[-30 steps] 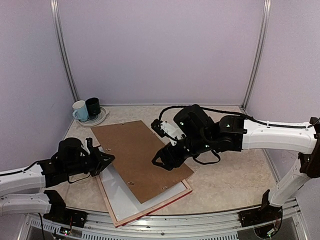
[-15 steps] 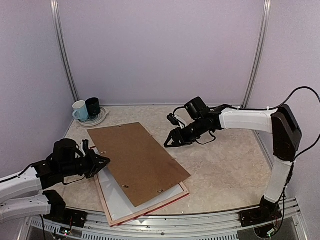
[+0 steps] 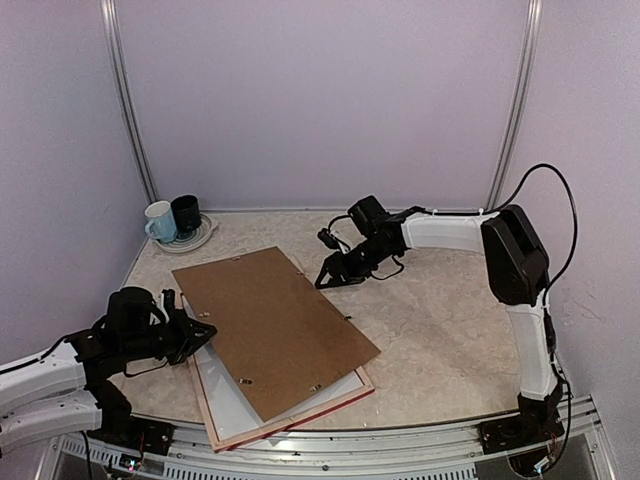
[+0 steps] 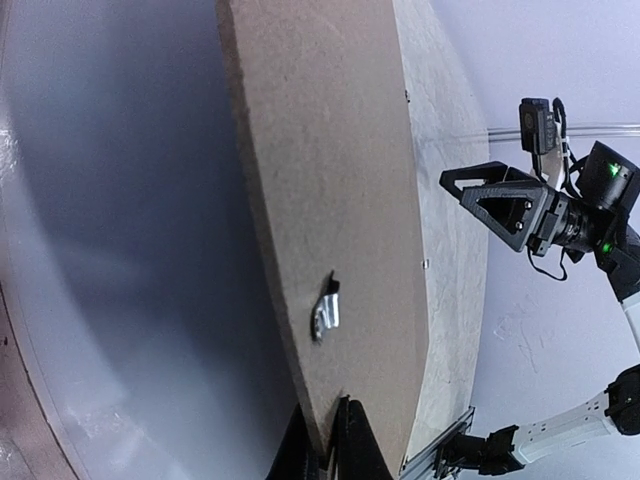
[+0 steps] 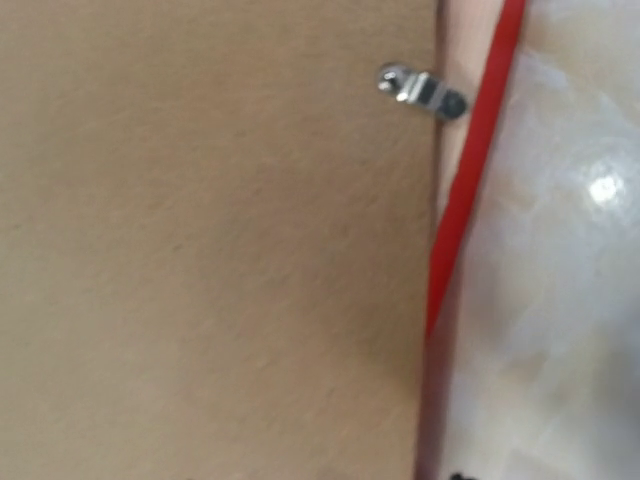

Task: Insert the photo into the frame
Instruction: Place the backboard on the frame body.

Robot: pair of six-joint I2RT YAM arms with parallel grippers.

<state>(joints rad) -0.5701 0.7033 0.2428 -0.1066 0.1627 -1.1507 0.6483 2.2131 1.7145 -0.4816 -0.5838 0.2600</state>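
The frame (image 3: 300,412) lies flat near the table's front left, its red edge (image 5: 470,170) also in the right wrist view. Inside it shows the plain white back of the photo (image 3: 228,400), seen pale and shadowed in the left wrist view (image 4: 120,250). A brown backing board (image 3: 270,320) rests askew over both. My left gripper (image 3: 200,335) is shut on the board's left edge (image 4: 335,445), holding that side raised. My right gripper (image 3: 332,274) hovers beyond the board's far right corner, open and holding nothing (image 4: 500,205).
A light blue mug (image 3: 160,222) and a black mug (image 3: 185,214) stand on a plate (image 3: 197,240) at the back left corner. Small metal clips (image 5: 425,92) sit along the board's edges. Walls close in on three sides.
My right arm has drawn back from over the board toward the rear. The board has swung slightly and sits lower. My left gripper has slid a little left, still gripping.
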